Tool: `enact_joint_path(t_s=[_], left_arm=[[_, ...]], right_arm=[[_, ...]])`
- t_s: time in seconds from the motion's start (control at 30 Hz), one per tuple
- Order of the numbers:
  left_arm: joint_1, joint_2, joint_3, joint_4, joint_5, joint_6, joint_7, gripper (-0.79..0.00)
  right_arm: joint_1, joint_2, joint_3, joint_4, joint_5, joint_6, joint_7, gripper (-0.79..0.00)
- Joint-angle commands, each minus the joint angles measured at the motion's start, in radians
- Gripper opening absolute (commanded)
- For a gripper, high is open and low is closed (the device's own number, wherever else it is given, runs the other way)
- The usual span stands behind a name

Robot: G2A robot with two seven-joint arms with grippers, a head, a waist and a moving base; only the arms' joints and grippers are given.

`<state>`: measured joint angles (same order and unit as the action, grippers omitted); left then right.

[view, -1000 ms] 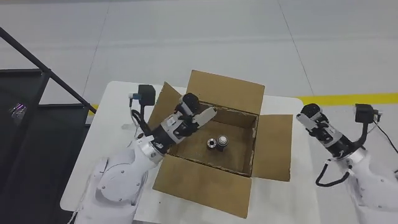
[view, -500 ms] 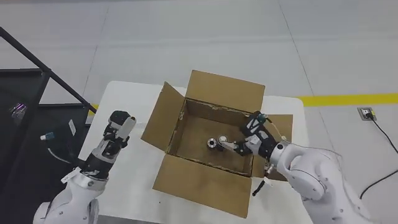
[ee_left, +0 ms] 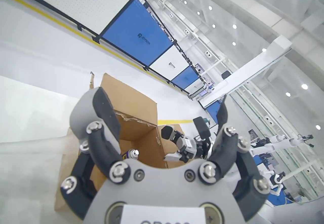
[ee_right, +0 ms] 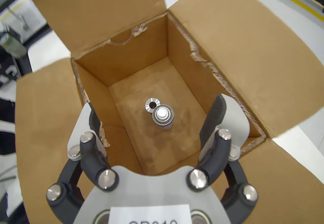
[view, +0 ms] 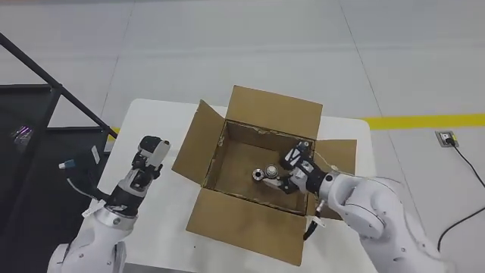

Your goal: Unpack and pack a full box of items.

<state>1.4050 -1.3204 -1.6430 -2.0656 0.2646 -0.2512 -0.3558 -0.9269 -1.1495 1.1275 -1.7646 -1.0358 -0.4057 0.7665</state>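
Jaws on the right tool (ee_right: 155, 104) stand wide apart and hold nothing. It hangs over the open cardboard box (ee_right: 106, 2), just inside the rim on the robot's right, pointing nearly level. Beneath it a spray can (ee_right: 162, 115) stands upright near the middle of that floor. A small silver cap (ee_right: 152, 105) with a dark hole in its top sits against or just beside the can; I cannot tell which. The left tool (ee_left: 162, 99) is likewise spread wide and empty, raised over the white bench (view: 151, 121) just outside the box's left flap.

A second ago the roles were reversed: the left tool was in over the box's left edge and the right arm was well off to the side. Half a second ago the left arm had drawn back over the bench and the right tool had reached the rim. Since then it has edged a little further in toward the can. Can and cap have not moved. By my reading the right arm is taking over, the can is its likely pick, and the unpacking is near its end.

Each tool's wrist plate carries a white label (ee_right: 150, 213) with its print mostly cut off. The wall panels (ee_left: 138, 32) in the hall behind bear lettering, which I leave unread.
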Motion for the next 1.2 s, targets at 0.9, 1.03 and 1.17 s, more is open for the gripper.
enact_joint_path(t_s=[0.9, 1.03, 1.17], left_arm=[[-0.07, 0.007, 0.097, 0.1, -0.134, 0.088, 0.005, 0.0], [-0.072, 0.009, 0.097, 0.104, -0.138, 0.092, 0.009, 0.0], [-0.078, 0.01, 0.111, 0.113, -0.141, 0.096, 0.002, 0.0]], right_arm=[[0.459, -0.175, -0.421, 0.565, 0.034, 0.212, 0.381, -0.785], [0.427, -0.157, -0.376, 0.474, 0.015, 0.185, 0.373, -0.785], [0.347, -0.118, -0.283, 0.276, -0.061, 0.235, 0.45, -0.785]])
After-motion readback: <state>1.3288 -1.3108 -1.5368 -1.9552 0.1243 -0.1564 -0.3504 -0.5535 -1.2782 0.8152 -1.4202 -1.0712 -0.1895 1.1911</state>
